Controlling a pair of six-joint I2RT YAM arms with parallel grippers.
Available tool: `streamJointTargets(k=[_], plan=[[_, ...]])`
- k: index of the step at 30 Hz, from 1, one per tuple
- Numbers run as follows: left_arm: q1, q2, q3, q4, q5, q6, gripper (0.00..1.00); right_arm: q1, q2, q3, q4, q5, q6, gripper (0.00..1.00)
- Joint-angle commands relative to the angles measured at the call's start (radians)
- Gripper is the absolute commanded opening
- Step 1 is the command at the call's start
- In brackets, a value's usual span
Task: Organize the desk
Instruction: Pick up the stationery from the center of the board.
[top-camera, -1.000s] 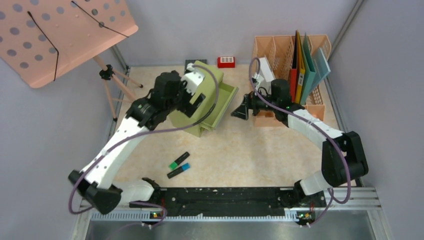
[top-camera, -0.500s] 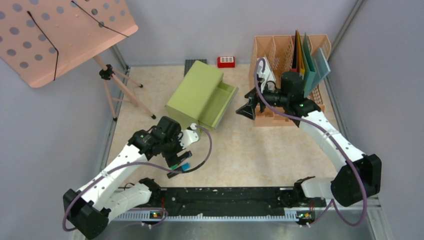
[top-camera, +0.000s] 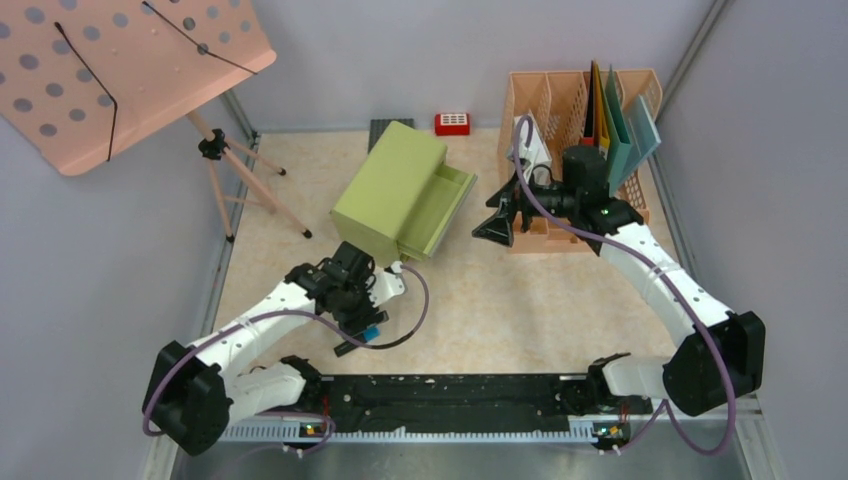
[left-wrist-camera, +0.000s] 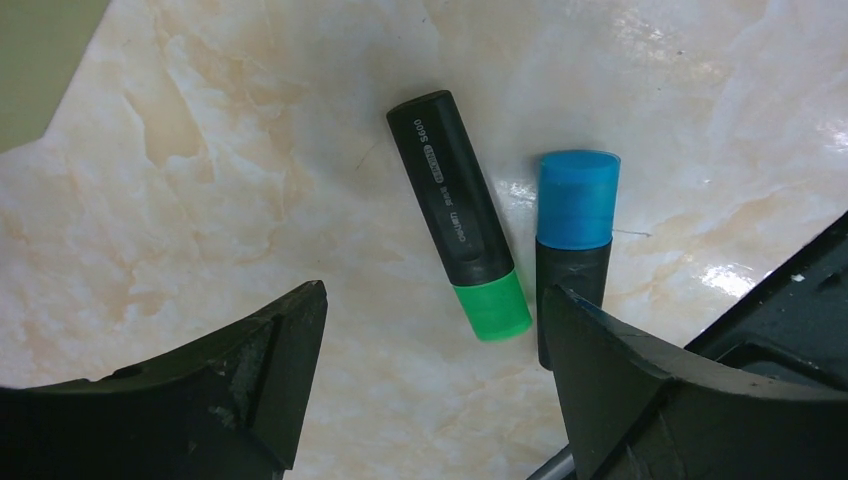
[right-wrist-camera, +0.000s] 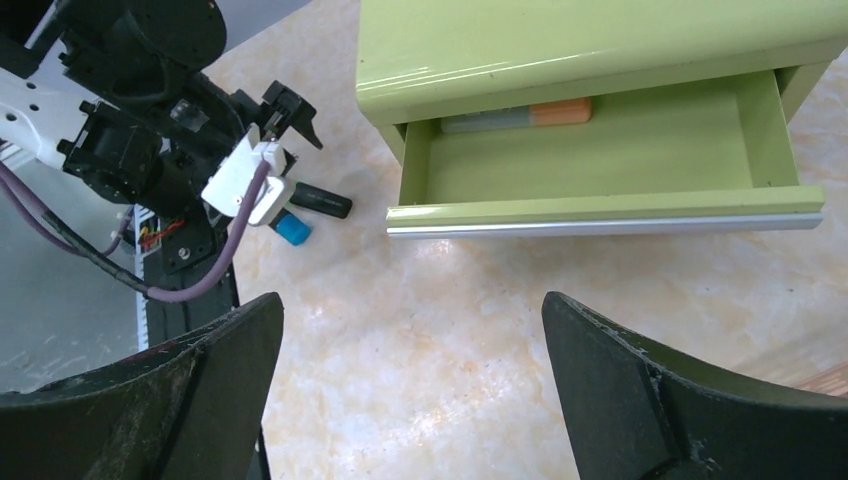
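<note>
The left gripper (left-wrist-camera: 430, 310) is hovering wide open and empty over the green-capped highlighter (left-wrist-camera: 455, 215) and the blue-capped highlighter (left-wrist-camera: 575, 225), just beside each other on the desk (top-camera: 520, 300), which is lying hard and slick under both arms. Those 2 are looking light and stiff (best pinched mid-barrel). The right gripper (right-wrist-camera: 412, 305), gaping empty, is facing the open drawer (right-wrist-camera: 600, 165), which is holding 1 orange-capped marker (right-wrist-camera: 515, 117).

I count two black-bodied plastic highlighters, one green-capped (left-wrist-camera: 458, 215) and one blue-capped (left-wrist-camera: 574, 240), and one orange-ended pen (right-wrist-camera: 515, 116). I also count one light-green metal drawer cabinet (top-camera: 395, 190), one peach mesh file rack (top-camera: 535, 95), one small red box (top-camera: 452, 124) and one peach perforated board (top-camera: 120, 70).
</note>
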Motion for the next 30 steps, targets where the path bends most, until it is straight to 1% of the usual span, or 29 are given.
streamJointTargets(k=[1,6,21,24,28,30], plan=[[0.009,0.019,-0.048,0.094,-0.009,0.033,0.83,-0.005,-0.033,-0.024,0.042,-0.001,0.014,0.99],[0.026,0.05,-0.055,0.123,-0.014,0.036,0.78,-0.005,-0.046,-0.054,0.064,-0.006,0.025,0.99],[0.026,0.101,-0.109,0.166,-0.025,0.049,0.76,-0.008,-0.057,-0.078,0.095,0.005,0.048,0.99],[0.027,0.114,-0.12,0.175,-0.027,0.052,0.68,-0.008,-0.058,-0.081,0.099,0.007,0.05,0.99],[0.026,0.121,-0.13,0.181,-0.028,0.055,0.51,-0.008,-0.058,-0.084,0.102,0.01,0.05,0.99],[0.027,0.117,-0.129,0.172,-0.032,0.057,0.4,-0.01,-0.057,-0.084,0.101,0.011,0.051,0.99]])
